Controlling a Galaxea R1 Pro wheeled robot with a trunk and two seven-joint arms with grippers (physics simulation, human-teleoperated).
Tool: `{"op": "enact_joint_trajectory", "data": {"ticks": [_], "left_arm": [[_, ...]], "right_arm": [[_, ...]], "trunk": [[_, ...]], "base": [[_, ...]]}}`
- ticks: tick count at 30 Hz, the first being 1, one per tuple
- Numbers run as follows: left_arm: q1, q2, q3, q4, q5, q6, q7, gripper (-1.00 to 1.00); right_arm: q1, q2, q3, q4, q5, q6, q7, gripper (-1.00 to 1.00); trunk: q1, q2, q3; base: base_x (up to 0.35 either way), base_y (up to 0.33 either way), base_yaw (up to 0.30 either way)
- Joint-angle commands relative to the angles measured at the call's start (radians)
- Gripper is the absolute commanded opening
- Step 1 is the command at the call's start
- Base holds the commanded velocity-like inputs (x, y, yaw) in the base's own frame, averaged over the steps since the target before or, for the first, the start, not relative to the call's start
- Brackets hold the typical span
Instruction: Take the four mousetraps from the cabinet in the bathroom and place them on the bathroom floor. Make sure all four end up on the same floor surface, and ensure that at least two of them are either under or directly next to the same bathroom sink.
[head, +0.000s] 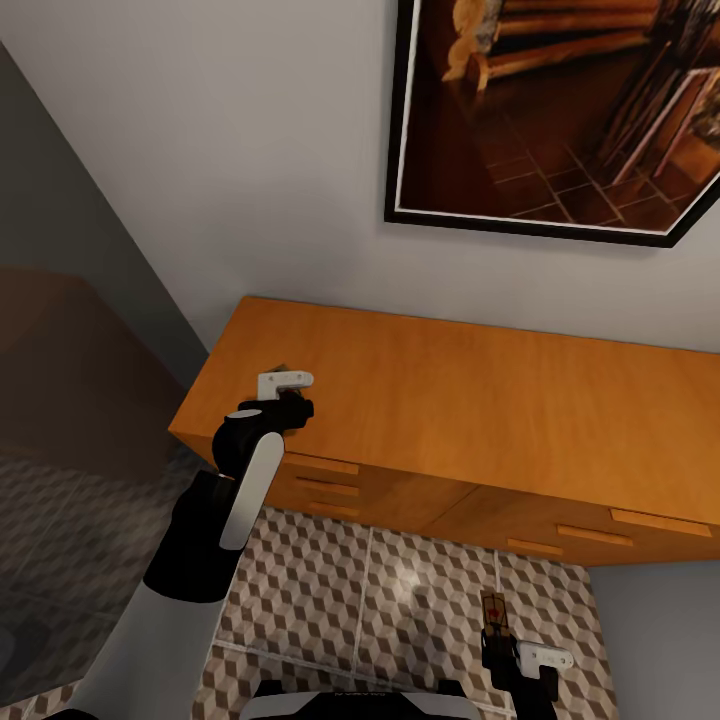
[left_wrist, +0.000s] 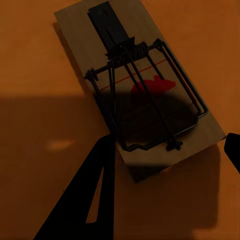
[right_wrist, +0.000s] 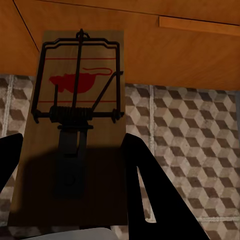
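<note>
Head view: cabinet (head: 470, 400) across the middle, orange-brown top running from 9 to 3 o'clock, drawer fronts with slim bar handles below, against a pale wall. Framed picture (head: 560, 110) hung at 1 o'clock. Cube-patterned floor (head: 400, 600) at 6 o'clock, in front of the drawers.

Left gripper (head: 288, 395) over the cabinet top near its front left corner, at about 9 o'clock of the top. In the left wrist view, a mousetrap (left_wrist: 140, 85) lying flat on the orange surface, dark wire bar and red mouse mark facing up. Left gripper (left_wrist: 170, 170) spread: one dark finger (left_wrist: 90, 195) just beside the board's near edge, the other only a sliver at the frame edge, with the board's end between them. Touching or just clear of the wood: cannot tell, since shadow covers that end.

Right gripper (head: 497, 640) low at 5 o'clock, above the floor, in front of the right drawers. A second mousetrap (head: 494, 610) sticking out ahead of it, tip toward the cabinet. In the right wrist view, that mousetrap (right_wrist: 75, 115) between the two dark fingers (right_wrist: 140, 185), apparently pinched at its near end, red mark toward the far end, drawer front and tiles beyond.
</note>
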Motion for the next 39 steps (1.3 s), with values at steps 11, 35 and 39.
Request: {"op": "enact_joint_trajectory", "data": {"ticks": [11,35,39], "left_arm": [[-0.001,-0.002,-0.001,-0.001,0.009,0.004,0.009,-1.0],[-0.005,-0.003,-0.005,-0.002,0.009,-0.013,-0.006,-1.0],[-0.008,-0.003,-0.005,-0.002,0.007,-0.039,-0.018,-1.0]], "right_arm": [[-0.001,0.0,-0.006,0.001,0.003,-0.003,-0.002,-1.0],[-0.001,0.0,-0.006,0.001,0.003,0.019,-0.002,-1.0],[-0.001,0.0,-0.006,0.001,0.003,0.019,-0.002,-1.0]], "trunk": [[0.001,-0.002,-0.001],[0.001,-0.002,-0.001],[0.001,-0.002,-0.001]], "base": [[0.0,0.0,0.0],[0.0,0.0,0.0],[0.0,0.0,0.0]]}}
